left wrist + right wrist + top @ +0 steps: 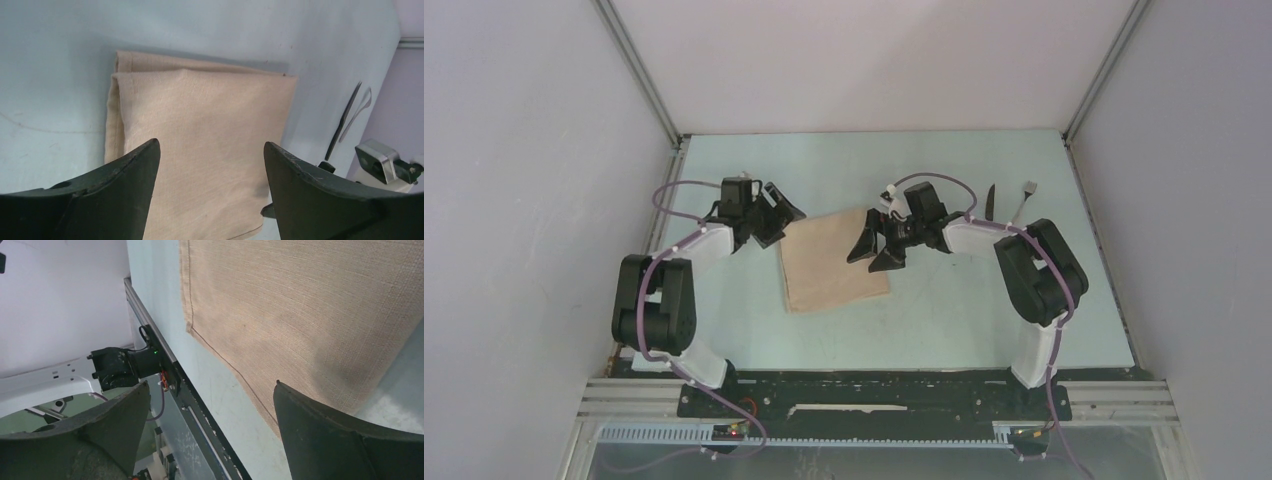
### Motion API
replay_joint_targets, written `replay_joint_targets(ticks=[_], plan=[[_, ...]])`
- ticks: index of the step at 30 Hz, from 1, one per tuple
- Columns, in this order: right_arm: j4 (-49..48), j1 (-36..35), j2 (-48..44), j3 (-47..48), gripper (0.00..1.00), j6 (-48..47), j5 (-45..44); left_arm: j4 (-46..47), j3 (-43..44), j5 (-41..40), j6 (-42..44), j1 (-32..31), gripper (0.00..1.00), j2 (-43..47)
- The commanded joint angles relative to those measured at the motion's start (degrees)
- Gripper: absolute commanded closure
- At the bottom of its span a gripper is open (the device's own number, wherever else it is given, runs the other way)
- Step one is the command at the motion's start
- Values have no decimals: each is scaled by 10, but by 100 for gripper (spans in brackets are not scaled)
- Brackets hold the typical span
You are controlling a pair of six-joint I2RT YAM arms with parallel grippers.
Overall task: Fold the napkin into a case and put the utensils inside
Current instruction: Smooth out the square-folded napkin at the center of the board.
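One beige-tan plain cloth napkin (834, 262) lies flat mid-table, folded to a rough rectangle; the left wrist view shows two layers stepped at its far and left edges (200, 130), and the right wrist view shows a stitched hem down one side (310, 315). Two utensils: one slim black knife (990, 203) and one light grey fork (1025, 203), side by side and nearly parallel at the far right, well apart from the napkin, also seen past its right edge from the left wrist (knife (345, 119), fork (361, 106)). Two arms, two grippers. The left gripper (784, 215) is at the napkin's far-left corner, jaws spread, nothing between them (211, 145). The right gripper (870, 250) overhangs the napkin's right edge, jaws spread wide and gripping nothing (211, 385); the tips are clear of the cloth. The right arm's white forearm (969, 232) sits between napkin and utensils. Around it: a pale blue-green table (944, 330), grey enclosure walls (524, 200), a slotted aluminium rail (1124, 400) at the near edge, and purple cables (669, 192) on both arms.
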State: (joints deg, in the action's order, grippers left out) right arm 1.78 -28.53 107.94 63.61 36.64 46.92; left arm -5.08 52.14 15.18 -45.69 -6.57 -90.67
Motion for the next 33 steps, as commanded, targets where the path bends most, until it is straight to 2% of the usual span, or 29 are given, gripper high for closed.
replay_joint_targets(ticks=[1,8,14,21,26,30,33], plan=[[-8,4,-17,16,0,-8,25,44,32,8,-21,2,18,-15],[-13,-10,-27,-10,0,-6,49,48,26,-6,-22,12,18,-45],[-78,-13,-10,-40,0,23,61,69,63,6,-9,18,18,-114],[-106,-8,3,-96,0,23,26,35,112,-11,33,31,18,-147],[-110,-12,-5,-103,0,36,23,-13,135,-3,61,30,18,-114],[-106,-6,-40,-103,0,44,29,-45,106,-30,62,31,16,-38],[-86,-5,-48,-98,0,32,22,-81,92,-48,74,34,16,-22]])
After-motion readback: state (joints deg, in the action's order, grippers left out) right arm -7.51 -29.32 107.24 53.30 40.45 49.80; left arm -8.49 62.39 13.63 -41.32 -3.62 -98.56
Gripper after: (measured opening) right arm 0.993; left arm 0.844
